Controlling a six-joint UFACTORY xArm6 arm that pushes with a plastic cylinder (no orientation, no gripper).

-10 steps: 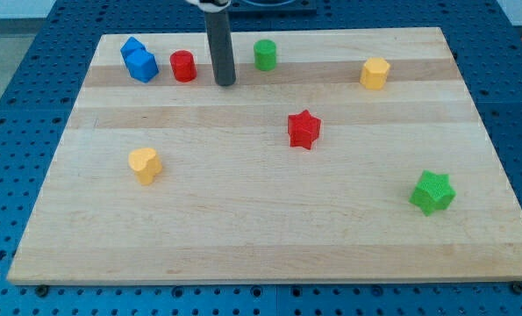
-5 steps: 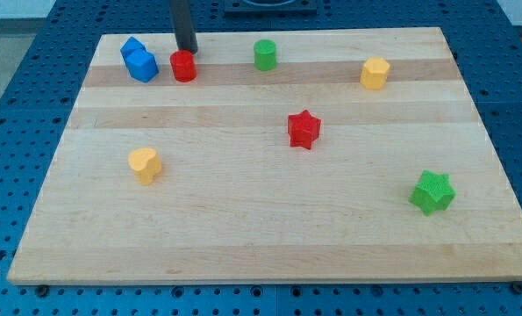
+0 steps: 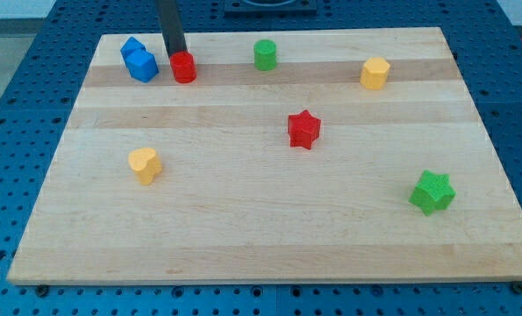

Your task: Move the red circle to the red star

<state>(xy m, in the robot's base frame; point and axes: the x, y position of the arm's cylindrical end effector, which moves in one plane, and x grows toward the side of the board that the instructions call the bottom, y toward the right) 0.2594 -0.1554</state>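
The red circle (image 3: 183, 67), a short red cylinder, stands near the view's top left on the wooden board (image 3: 269, 237). The red star (image 3: 303, 129) lies near the board's middle, well to the lower right of the circle. My tip (image 3: 175, 53) is just at the circle's upper left edge, touching or nearly touching it. The dark rod rises from there out of the view's top.
A blue block (image 3: 139, 61) sits just left of my tip. A green cylinder (image 3: 265, 54) and a yellow block (image 3: 375, 73) stand along the top. A yellow heart (image 3: 144, 164) lies at the left, a green star (image 3: 432, 192) at the lower right.
My tip moved left from between the red circle and green cylinder, passing above the circle, to its upper left edge. No block has visibly moved.
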